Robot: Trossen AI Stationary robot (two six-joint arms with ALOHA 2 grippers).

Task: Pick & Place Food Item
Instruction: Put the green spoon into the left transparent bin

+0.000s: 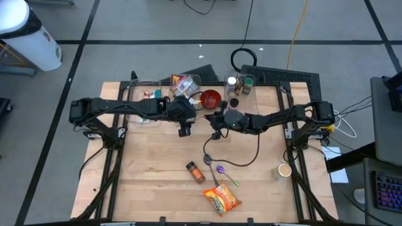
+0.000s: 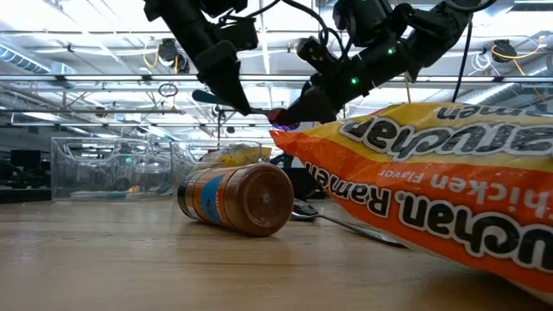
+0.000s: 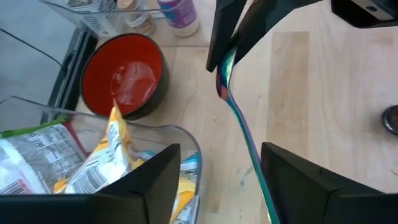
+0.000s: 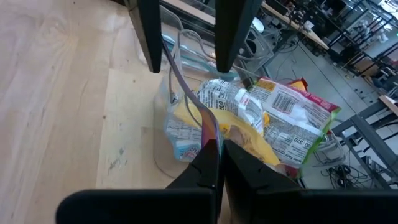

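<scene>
A thin iridescent utensil handle (image 3: 239, 121), seemingly a spoon, is pinched in the clenched right end effector (image 4: 214, 152) above the table (image 1: 151, 182), beside the clear bin of snack packets (image 4: 249, 121). The left end effector (image 3: 217, 168) is spread wide around the handle without gripping it. A ramen packet (image 1: 222, 198) lies near the front edge; if the handover is rushed, the slim handle could slip and drop.
</scene>
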